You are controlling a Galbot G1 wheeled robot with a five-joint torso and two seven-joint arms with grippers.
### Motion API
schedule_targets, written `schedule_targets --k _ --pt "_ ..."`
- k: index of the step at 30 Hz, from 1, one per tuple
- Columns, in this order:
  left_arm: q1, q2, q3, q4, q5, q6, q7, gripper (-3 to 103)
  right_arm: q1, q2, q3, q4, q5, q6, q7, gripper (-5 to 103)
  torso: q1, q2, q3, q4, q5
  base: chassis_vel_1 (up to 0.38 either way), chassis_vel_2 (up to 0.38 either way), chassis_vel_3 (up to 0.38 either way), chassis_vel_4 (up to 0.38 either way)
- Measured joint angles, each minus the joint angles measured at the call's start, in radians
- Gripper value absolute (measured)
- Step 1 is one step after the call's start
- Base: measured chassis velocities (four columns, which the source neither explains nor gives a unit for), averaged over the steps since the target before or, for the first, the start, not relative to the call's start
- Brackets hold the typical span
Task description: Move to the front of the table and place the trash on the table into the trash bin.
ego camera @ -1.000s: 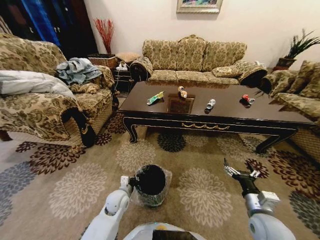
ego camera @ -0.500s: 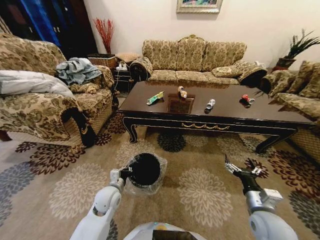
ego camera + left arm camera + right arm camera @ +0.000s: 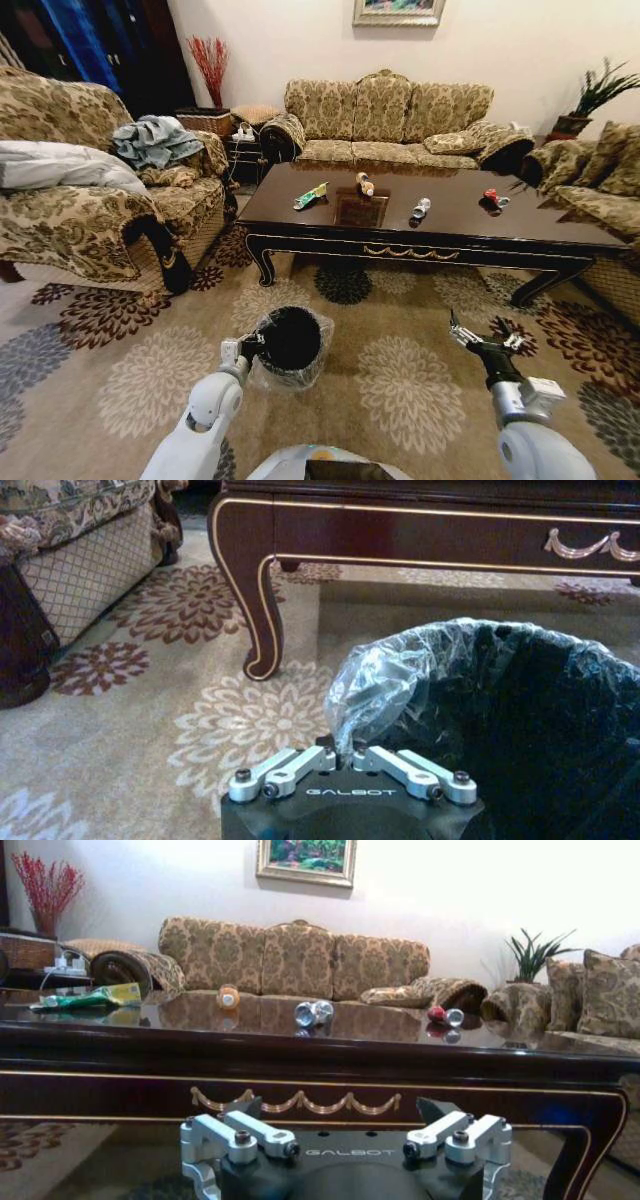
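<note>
The left hand (image 3: pixel 250 344) sits low over the carpet in front of the robot, its fingers pinched together on the crinkled clear liner at the rim of the trash bin (image 3: pixel 291 340); in the left wrist view the bin (image 3: pixel 520 727) runs off the frame edge, so only part of its black inside can be made out, and the fingertips themselves are tucked behind the bag. The right hand (image 3: pixel 486 343) hangs free over the carpet on the robot's right, its fingers spread apart and holding nothing, well short of the bench (image 3: pixel 440 230). The bench's far right leg stands well inside the head view. On the glossy dark bench top lie the four bits of trash, in a loose row and apart from one another: the green-yellow wrapper (image 3: pixel 311 195) toward the left, the tan little bottle (image 3: pixel 365 184) by the square inlay panel, the silver can (image 3: pixel 421 208) right of the panel, and the red can (image 3: pixel 493 198) farthest right (each too small in the head view to read any label). The right wrist view looks level across the bench's gold-trimmed front edge and shows them reflected in the polish. Patterned sofas (image 3: pixel 385 120) ring the bench on three sides, one at left heaped with a grey cloth (image 3: pixel 155 140), and a framed picture (image 3: pixel 398 11) on the pale back wall is cropped by the frame. The floral carpet (image 3: pixel 150 370) covers the floor between robot and bench.
</note>
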Motion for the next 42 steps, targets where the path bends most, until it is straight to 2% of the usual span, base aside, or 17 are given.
schedule_targets --k 42 --pt "-0.001 0.000 0.001 0.003 0.000 0.001 0.000 3 0.000 0.000 0.000 0.000 0.000 0.000 -0.001 100 0.000 0.000 0.000 0.0000 0.0000 0.000 0.000 0.000 0.000"
